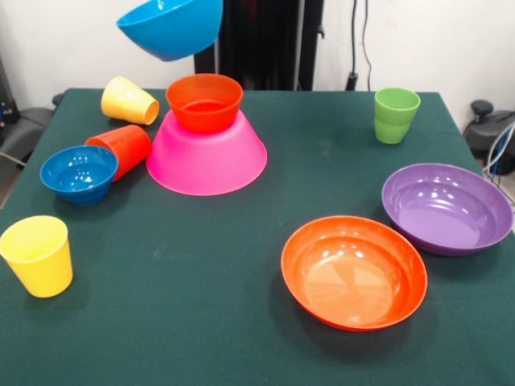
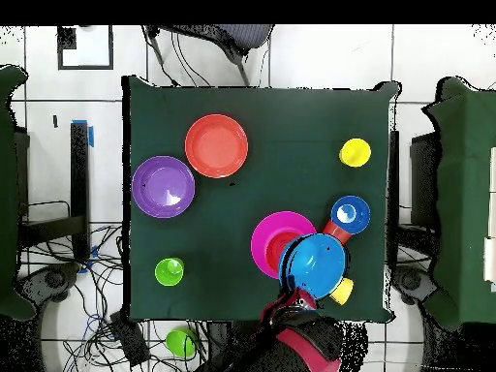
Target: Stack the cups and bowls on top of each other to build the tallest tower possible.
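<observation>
1. Step in hand, as I read it: placing the medium blue bowl on the tower. The bowl hangs tilted in the air at the top of the front view, above and a bit left of the stack, touching nothing below it.
2. Tower now: large pink bowl upside down as base, left of centre toward the back of the table; small orange bowl upright on its flat top.
3. Gripper: the overhead view shows the arm at the blue bowl's edge on the robot's side, and it is clamped on the rim.
4. Next move, my guess: shift the bowl right until centred over the small orange bowl, level it, lower, release. An off-centre or tilted drop risks knocking the orange bowl off.
5. Bowl count, six:
   - the three above
   - small blue bowl, upright, left of the pink base
   - wide orange bowl, near right
   - wide purple bowl, right edge
6. Cup count, four:
   - yellow cup on its side, far left
   - orange-red cup on its side, against the small blue bowl
   - second yellow cup, upright, near left
   - green cup, upright, far right
7. An extra green object lies off the table; can't identify it.
</observation>
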`<state>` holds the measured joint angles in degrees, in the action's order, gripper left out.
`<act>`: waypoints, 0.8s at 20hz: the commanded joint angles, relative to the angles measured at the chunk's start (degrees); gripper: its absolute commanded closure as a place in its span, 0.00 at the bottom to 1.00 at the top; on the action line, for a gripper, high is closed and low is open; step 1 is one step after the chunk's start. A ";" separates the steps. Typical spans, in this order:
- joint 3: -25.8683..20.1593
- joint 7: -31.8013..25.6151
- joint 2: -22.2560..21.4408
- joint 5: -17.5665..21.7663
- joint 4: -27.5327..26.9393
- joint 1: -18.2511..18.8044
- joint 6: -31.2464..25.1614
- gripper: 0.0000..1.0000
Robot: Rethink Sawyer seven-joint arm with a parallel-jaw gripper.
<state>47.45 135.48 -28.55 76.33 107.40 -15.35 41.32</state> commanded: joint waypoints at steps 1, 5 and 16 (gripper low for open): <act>-10.63 -6.17 4.06 -4.02 -4.20 1.14 -6.58 1.00; -11.57 -6.01 4.31 -3.83 -4.25 0.94 -6.76 1.00; -14.67 -9.47 4.41 -2.60 -3.80 4.56 -2.92 1.00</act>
<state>43.23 135.48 -28.52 75.82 107.37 -13.25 41.32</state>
